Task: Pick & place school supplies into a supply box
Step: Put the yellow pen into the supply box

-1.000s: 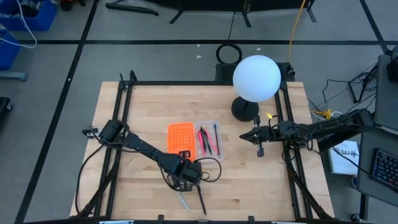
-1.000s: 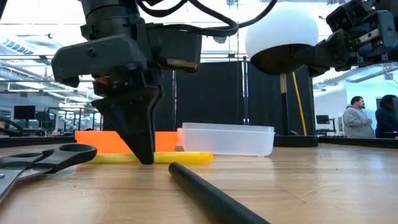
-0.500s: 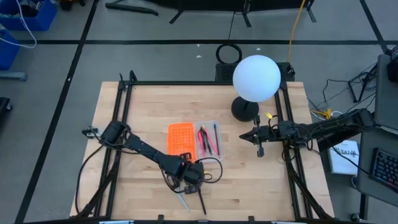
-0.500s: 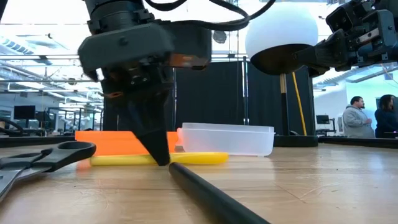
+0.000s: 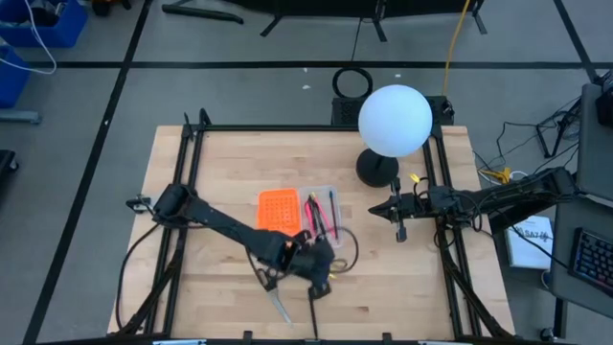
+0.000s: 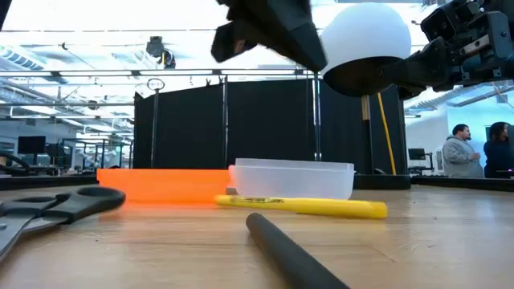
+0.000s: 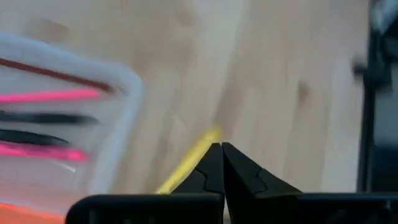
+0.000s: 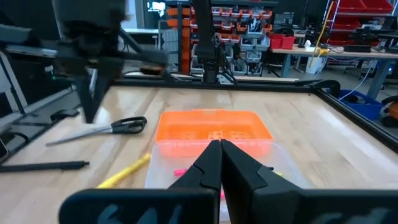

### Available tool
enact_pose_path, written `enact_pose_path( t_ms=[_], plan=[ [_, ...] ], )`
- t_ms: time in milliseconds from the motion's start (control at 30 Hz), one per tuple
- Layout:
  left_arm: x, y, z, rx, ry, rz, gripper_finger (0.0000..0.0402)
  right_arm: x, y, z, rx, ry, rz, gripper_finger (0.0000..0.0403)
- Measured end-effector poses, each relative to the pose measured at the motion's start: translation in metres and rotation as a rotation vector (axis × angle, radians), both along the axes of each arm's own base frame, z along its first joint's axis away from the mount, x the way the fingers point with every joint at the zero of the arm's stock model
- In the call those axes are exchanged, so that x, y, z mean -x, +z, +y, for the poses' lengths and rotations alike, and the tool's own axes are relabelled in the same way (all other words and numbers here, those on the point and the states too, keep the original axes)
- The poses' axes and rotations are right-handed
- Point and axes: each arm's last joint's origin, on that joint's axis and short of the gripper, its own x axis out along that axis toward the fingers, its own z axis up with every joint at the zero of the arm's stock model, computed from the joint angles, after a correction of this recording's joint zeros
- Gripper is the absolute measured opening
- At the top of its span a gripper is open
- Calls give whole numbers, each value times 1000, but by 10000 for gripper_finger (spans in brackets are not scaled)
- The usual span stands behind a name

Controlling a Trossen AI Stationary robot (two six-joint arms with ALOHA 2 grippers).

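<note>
Because the left gripper [image 7: 221,148] hangs pressed together and empty above the yellow pen [image 6: 301,206], which lies just beside the supply box [image 5: 299,213], a shut descent risks knocking it aside.

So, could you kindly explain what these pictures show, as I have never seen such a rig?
Two robot arms work at a wooden table. One camera looks down, one sits at table height, one rides each wrist. A supply box holds some pens; a yellow pen, scissors and a black pen lie outside it; a globe lamp stands farther back. The left arm hangs raised near the yellow pen; the right arm waits by the lamp. Both arms' jaws are shut, holding nothing.
</note>
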Motion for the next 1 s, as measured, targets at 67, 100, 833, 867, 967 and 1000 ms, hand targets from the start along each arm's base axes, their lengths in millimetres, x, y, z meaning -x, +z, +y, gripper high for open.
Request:
enact_pose_path(
  t_ms=[67, 100, 833, 867, 967, 1000],
  plan=[
    [-5, 6, 8, 15, 74, -24, 6, 0, 1, 0, -18, -1, -7, 0],
    [-7, 8, 12, 32, 74, -18, 7, 0, 1, 0, -26, -1, -12, 0],
    [-23, -51, -11, -42, -582, 166, 153, 0, 1, 0, 21, 1, -7, 0],
    [-26, -51, -14, -62, -607, 160, 162, 0, 1, 0, 17, 0, -7, 0],
    [-33, -45, -22, -165, -664, 146, 182, 0, 1, 0, -5, -2, -7, 0],
    [-34, -43, -25, -209, -676, 149, 188, 0, 1, 0, -8, -2, -6, 0]
  ],
)
